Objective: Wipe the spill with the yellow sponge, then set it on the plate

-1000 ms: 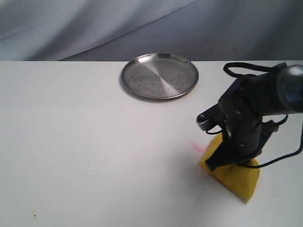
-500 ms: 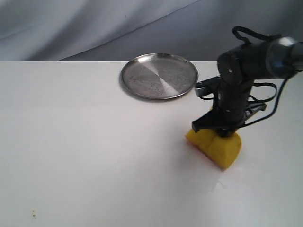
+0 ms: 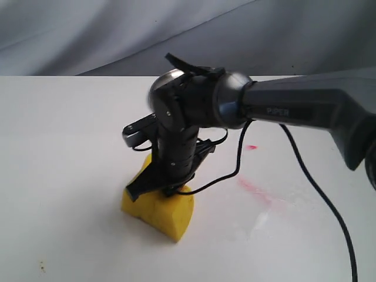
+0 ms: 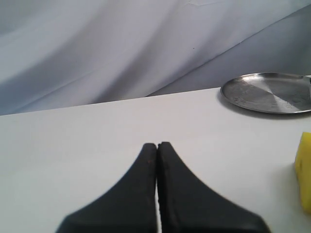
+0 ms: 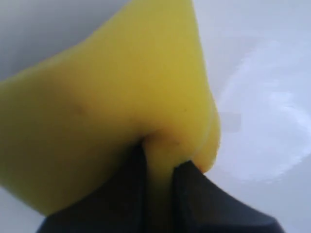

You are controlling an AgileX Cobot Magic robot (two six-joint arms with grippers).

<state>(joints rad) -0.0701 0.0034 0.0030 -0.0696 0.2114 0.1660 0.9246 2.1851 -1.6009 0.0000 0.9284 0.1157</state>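
Note:
My right gripper (image 3: 154,189) is shut on the yellow sponge (image 3: 160,210) and presses it onto the white table left of centre. The foam bulges around the black fingers (image 5: 194,194) in the right wrist view, where the yellow sponge (image 5: 107,102) fills most of the picture. The arm hides the plate in the exterior view. The plate (image 4: 268,92) shows at the far table edge in the left wrist view, with a corner of the sponge (image 4: 304,170) in front of it. I cannot make out a pale puddle. My left gripper (image 4: 157,144) is shut and holds nothing.
Thin red streaks (image 3: 257,191) and a red spot (image 3: 251,147) mark the table to the right of the sponge, with a faint wet smear (image 3: 264,222) beside them. A black cable (image 3: 305,170) trails from the right arm. Grey cloth (image 3: 88,35) hangs behind the table.
My right arm has swept the sponge from the front right of the table across to left of centre. It now covers the plate, and red streaks show where the sponge was.

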